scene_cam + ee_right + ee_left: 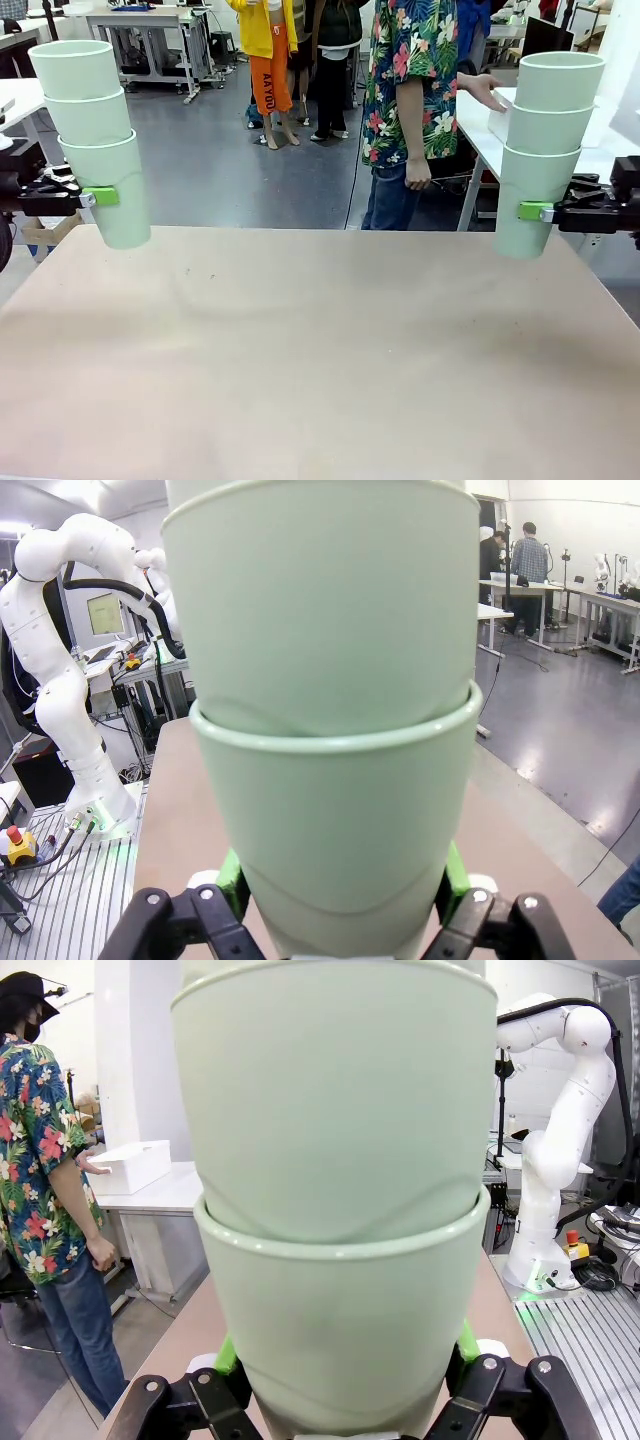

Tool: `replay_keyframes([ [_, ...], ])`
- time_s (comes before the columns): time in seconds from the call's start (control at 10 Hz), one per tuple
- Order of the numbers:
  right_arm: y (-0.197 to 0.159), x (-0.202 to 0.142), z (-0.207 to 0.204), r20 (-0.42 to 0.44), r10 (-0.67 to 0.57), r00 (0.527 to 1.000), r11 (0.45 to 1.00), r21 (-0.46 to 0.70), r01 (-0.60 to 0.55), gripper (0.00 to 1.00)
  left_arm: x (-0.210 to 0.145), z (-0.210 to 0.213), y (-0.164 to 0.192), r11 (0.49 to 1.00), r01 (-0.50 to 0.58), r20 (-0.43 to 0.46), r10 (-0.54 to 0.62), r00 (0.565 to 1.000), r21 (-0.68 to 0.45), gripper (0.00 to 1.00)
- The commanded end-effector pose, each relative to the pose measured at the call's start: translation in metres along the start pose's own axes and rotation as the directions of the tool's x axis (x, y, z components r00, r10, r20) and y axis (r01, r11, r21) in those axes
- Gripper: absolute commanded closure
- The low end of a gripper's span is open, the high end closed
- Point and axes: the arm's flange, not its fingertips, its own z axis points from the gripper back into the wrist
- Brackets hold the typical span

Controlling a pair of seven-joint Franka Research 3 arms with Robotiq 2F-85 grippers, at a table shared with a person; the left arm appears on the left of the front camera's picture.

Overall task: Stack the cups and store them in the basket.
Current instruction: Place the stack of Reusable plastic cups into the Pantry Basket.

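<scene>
Over the beige table (320, 350) the left gripper (105, 197) clamps the left cup stack (92, 120), the right gripper (530, 212) the right cup stack (548, 130); a person's hand (482, 92) is at the basket (135, 1165).

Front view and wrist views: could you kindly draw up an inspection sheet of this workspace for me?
Surface: beige table, bare.
Job's things: two stacks of three cups, left stack and right stack, held upright; white basket on a side table.
Clutter: nothing seen.
Grippers: left gripper shut on left stack; right gripper shut on right stack.
Cables: black leads by an arm base.
Surroundings: person touching the basket.
</scene>
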Motion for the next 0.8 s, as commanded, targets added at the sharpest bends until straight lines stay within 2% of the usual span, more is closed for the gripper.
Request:
replay_keyframes([
  [0.0,0.0001,0.0025,0.0004,0.002,0.005,1.0,1.0,-0.005,-0.005,0.13,0.0039,-0.0007,-0.0015,1.0,0.01,0.003,-0.01,1.0,-0.003,0.13],
  [0.7,0.0001,0.0025,0.0004,0.002,0.005,1.0,1.0,-0.005,-0.005,0.13,0.0039,-0.0007,-0.0015,1.0,0.01,0.003,-0.01,1.0,-0.003,0.13],
])
